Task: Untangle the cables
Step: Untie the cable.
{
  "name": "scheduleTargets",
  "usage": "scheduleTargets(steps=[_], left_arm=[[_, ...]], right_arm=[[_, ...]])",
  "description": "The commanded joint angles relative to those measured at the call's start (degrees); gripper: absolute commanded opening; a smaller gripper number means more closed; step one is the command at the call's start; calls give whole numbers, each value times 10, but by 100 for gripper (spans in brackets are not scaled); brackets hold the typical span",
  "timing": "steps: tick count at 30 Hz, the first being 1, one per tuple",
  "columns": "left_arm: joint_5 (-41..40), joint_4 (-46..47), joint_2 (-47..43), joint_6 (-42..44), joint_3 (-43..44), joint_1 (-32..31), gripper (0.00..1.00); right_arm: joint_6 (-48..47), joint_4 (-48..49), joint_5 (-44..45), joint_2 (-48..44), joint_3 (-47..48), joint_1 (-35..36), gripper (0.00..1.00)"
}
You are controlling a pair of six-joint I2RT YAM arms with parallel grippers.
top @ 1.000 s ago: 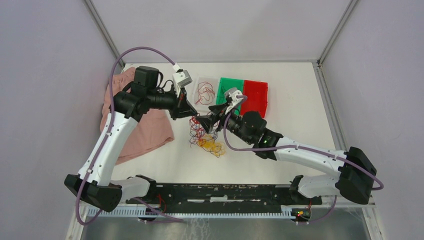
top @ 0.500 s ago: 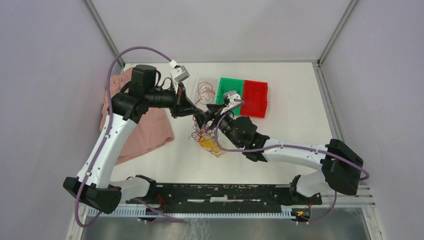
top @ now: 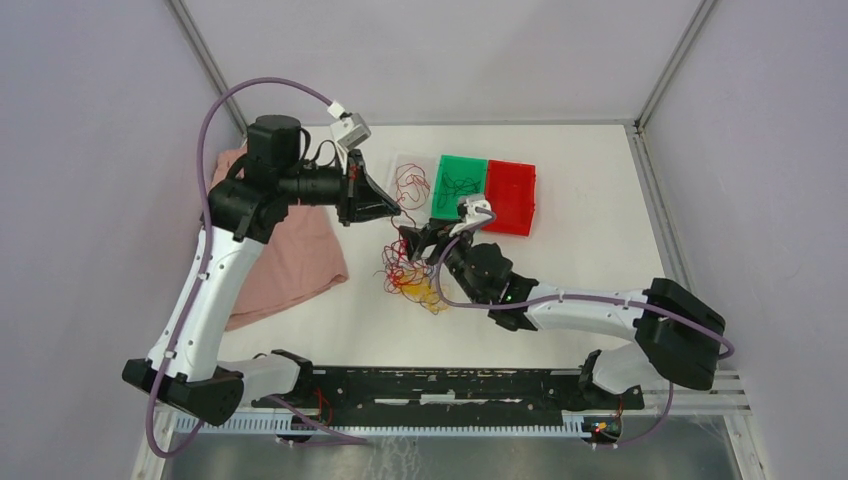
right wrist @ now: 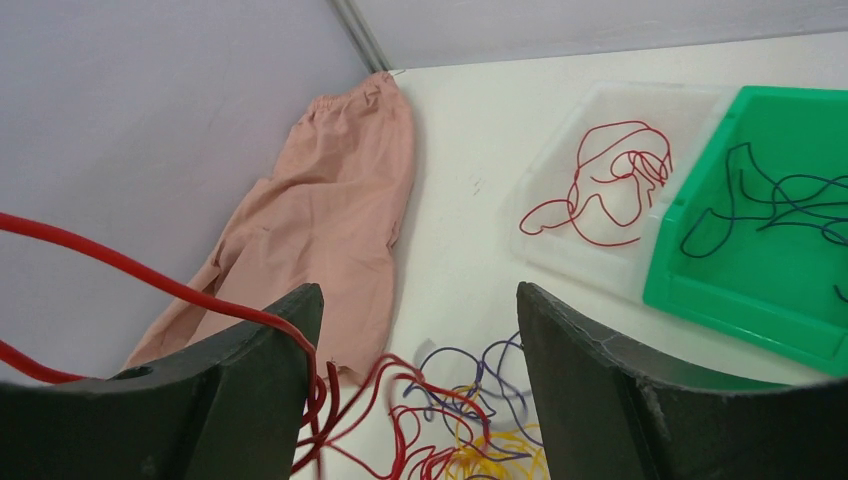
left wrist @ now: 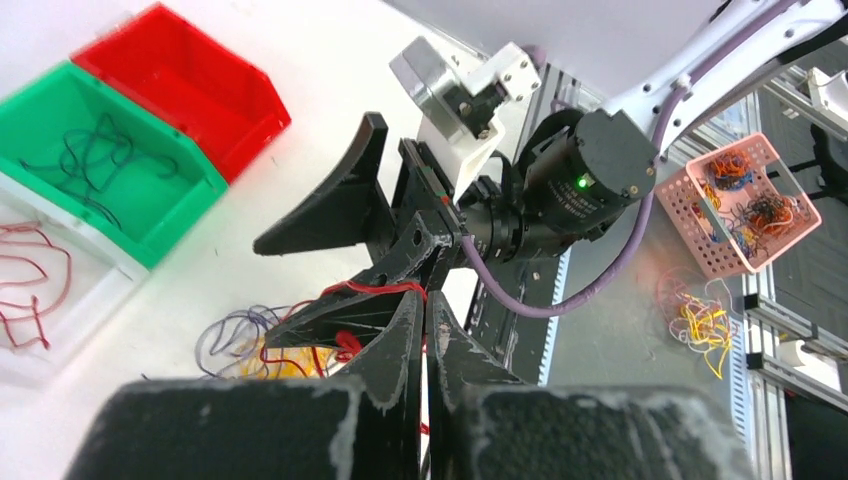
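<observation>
Cables (top: 412,283), tangled pile, mid-table (top: 600,220): left end effector (left wrist: 422,300) pinched shut on a red strand; right end effector (right wrist: 418,296) spread wide, gripping nothing.

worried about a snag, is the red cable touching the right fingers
Touching. The left wrist view shows the red cable draped across the lower of the right fingers, which stand open rather than clamped on it.

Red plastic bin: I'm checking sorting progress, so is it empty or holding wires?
Empty. The red plastic bin shows only bare floor from above; the green plastic bin beside it holds dark wires.
</observation>
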Motion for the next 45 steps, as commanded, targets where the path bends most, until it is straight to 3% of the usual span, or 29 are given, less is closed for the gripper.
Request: scheduleTargets(steps=[1, 17, 21, 25, 31, 35, 41, 45], left_arm=[[37, 40, -6, -40, 95, -5, 3], [-19, 47, 33, -38, 278, -5, 3], [-37, 60, 26, -38, 277, -5, 3], [-45, 44, -16, 14, 155, -5, 4], [-124, -67, -51, 225, -98, -5, 39], [-182, -97, -49, 305, -228, -5, 48], [-195, -63, -76, 396, -367, -6, 63], [-201, -40, -81, 400, -412, -19, 69]], right_arm=[[5, -75, 53, -25, -41, -4, 77], [52, -109, 45, -45, -74, -4, 75], [57, -113, 43, -49, -76, -4, 73], [54, -116, 32, -60, -74, -3, 69], [46, -142, 28, -78, -69, -4, 69], [40, -153, 39, -99, -72, -4, 69], [27, -169, 49, -124, -70, -8, 70], [21, -177, 53, -132, -69, -9, 70]])
